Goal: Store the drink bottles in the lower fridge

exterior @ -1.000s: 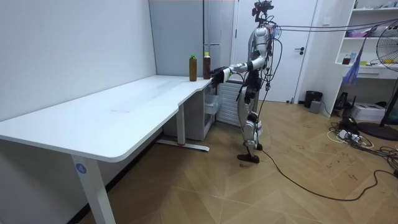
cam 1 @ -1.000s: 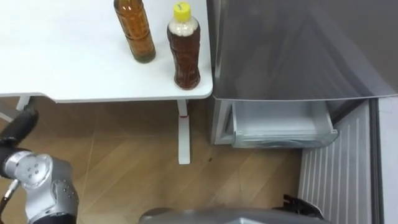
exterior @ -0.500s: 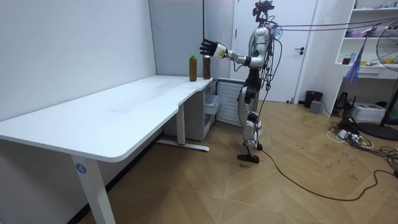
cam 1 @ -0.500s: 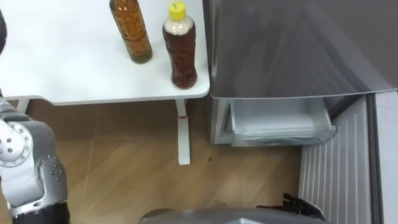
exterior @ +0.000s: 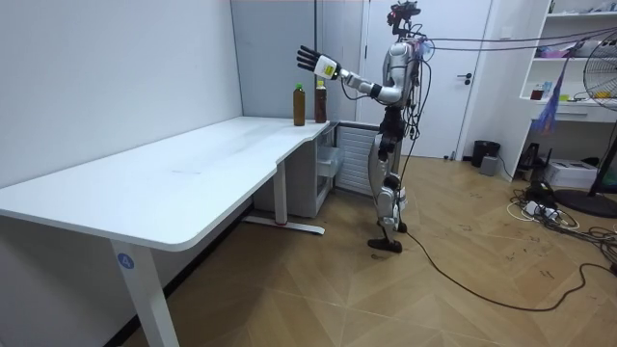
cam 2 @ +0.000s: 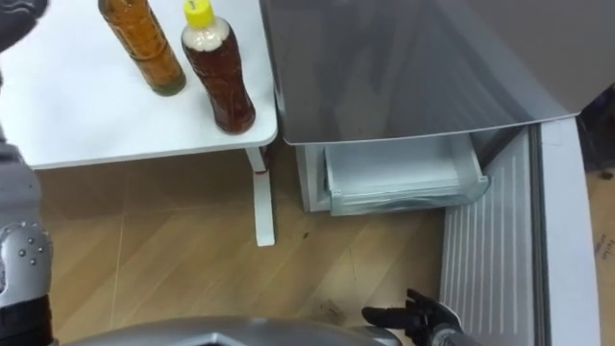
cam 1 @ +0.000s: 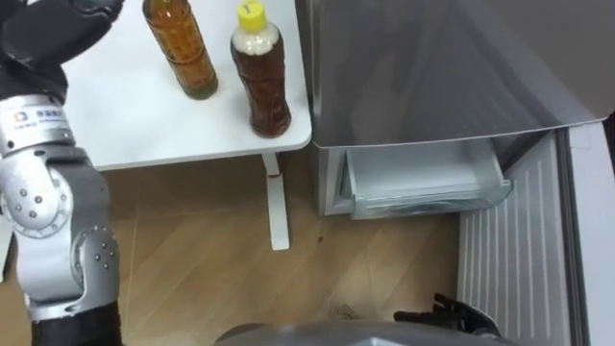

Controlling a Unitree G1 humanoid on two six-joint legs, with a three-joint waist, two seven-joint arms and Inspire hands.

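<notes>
Left bottle (cam 1: 180,53) and right bottle (cam 1: 261,82) stand on table (cam 1: 115,125) beside fridge (cam 1: 432,67).

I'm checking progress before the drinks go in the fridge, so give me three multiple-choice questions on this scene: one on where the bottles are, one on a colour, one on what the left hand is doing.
1. Where do the two bottles stand? A on the floor; B on the table's corner beside the fridge; C inside the fridge.
2. What colour is the cap of the bottle nearer the fridge? A yellow; B red; C blue.
3. How is the left hand? A shut on a bottle; B flat on the table; C open, raised above the table, holding nothing.
Answers: 1 B, both stand upright on the white top by the fridge's side. 2 A, the cap shows yellow from above. 3 C, the room view shows its fingers spread in the air above the bottles.
</notes>
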